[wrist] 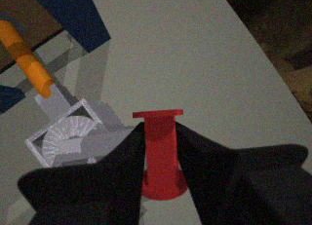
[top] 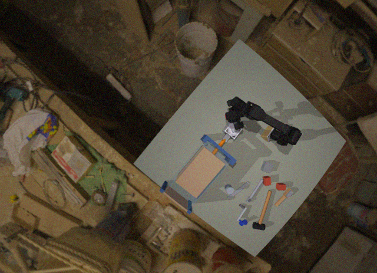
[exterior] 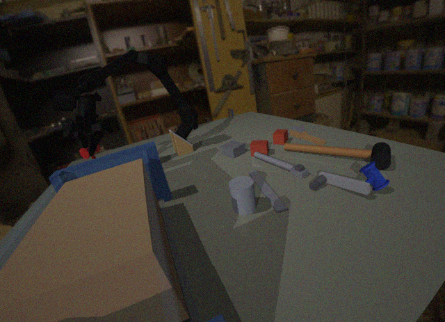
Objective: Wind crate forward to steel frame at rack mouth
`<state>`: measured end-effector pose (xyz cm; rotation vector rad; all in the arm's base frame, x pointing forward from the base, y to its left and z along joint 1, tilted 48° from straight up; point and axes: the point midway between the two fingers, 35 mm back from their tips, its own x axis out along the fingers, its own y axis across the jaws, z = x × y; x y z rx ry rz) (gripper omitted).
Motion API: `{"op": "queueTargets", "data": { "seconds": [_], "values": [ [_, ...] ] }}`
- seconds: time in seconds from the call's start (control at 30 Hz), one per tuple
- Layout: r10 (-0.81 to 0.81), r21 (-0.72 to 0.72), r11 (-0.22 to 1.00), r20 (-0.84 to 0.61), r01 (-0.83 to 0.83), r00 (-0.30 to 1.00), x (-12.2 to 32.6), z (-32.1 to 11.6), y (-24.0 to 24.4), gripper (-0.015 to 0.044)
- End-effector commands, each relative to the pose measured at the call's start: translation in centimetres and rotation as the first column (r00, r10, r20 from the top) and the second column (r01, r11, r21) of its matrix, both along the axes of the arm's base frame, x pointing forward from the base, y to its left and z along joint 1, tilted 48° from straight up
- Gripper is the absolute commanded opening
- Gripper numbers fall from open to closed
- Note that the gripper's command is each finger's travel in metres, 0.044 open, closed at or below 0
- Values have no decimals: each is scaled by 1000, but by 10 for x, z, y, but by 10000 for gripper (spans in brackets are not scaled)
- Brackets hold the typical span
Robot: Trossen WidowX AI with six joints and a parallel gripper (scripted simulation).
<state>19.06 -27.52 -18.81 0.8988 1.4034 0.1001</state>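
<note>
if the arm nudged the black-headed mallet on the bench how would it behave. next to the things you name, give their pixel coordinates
The mallet (top: 265, 206) (exterior: 329, 150) would probably swing around its black head (top: 258, 226) (exterior: 380, 156) rather than slide straight, as that end looks much bulkier than the slim handle. The rounded handle might roll a little, though the wide head lying crosswise should limit that.

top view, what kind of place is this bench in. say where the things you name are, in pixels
Probably a cluttered workshop: a black-headed mallet (top: 258, 225) (exterior: 380, 156) lies on the bench (top: 170, 148) (exterior: 345, 239), tools lie on a side bench, and a bucket stands on the floor.

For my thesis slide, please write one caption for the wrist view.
The hand grips a red spool-shaped knob beside the winch, near an orange strap.
</note>
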Motion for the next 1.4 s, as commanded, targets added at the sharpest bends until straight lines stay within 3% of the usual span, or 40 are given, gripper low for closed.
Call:
{"op": "queueTargets", "data": {
  "seconds": [0.0, 1.37],
  "values": [
    [12, -6, 1000, 23, -11, 1000, 19, -5, 1, 0],
    [12, -4, 1000, 28, -12, 1000, 79, -5, 16, 0]
  ]
}}
